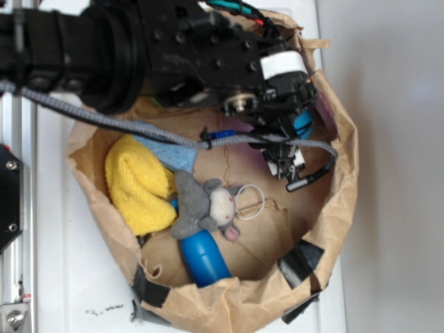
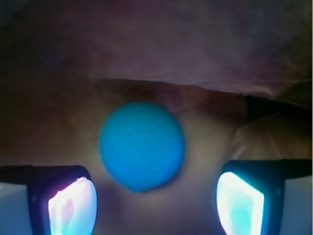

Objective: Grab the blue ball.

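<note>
Teal-blue, matte round ball (image 2: 142,146) sits on the brown paper bag's floor (image 1: 277,229) by its far wall, looks light and grippy, so you close your spread gripper (image 2: 155,200) across its middle.

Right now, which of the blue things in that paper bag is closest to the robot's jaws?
The round blue ball, by the bag's wall, right in front of the open jaws. The glossy blue capsule toy and the flat light-blue sponge lie farther off, near the grey plush mouse.
</note>
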Robot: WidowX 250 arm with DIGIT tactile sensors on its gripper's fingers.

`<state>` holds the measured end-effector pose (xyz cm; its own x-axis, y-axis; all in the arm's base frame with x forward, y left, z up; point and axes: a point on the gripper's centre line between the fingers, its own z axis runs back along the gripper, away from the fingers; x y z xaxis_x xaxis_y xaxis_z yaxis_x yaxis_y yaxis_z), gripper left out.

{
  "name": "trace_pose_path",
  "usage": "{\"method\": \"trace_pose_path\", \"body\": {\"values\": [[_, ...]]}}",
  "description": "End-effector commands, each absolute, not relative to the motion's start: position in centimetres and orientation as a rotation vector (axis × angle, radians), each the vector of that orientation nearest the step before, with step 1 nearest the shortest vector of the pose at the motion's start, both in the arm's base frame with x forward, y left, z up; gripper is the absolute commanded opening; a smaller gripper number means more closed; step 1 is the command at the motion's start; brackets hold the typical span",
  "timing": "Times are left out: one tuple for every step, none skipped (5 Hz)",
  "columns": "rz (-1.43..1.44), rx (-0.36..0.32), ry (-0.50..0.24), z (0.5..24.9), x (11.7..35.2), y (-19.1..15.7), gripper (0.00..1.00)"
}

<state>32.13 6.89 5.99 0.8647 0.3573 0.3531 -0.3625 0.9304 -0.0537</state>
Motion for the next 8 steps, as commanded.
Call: {"method": "trace_pose_path", "body": {"values": [[0.391,0.045,-0.427,7.7,34.4,6.8,1.00],[0.396,0.056,-0.419,7.3,34.6,7.2,1.00],[0.388,0.043,-0.431,7.2,33.9,7.1,0.00],[0.372,0.047,-0.438,7.3,33.5,6.9,0.00],[0.365,0.048,-0.434,7.3,33.3,6.9,0.00],[0.364,0.049,-0.428,7.1,33.1,6.9,0.00],[0.359,0.048,-0.430,7.0,33.0,6.9,0.00],[0.357,0.040,-0.433,7.1,32.9,6.8,0.00]]}}
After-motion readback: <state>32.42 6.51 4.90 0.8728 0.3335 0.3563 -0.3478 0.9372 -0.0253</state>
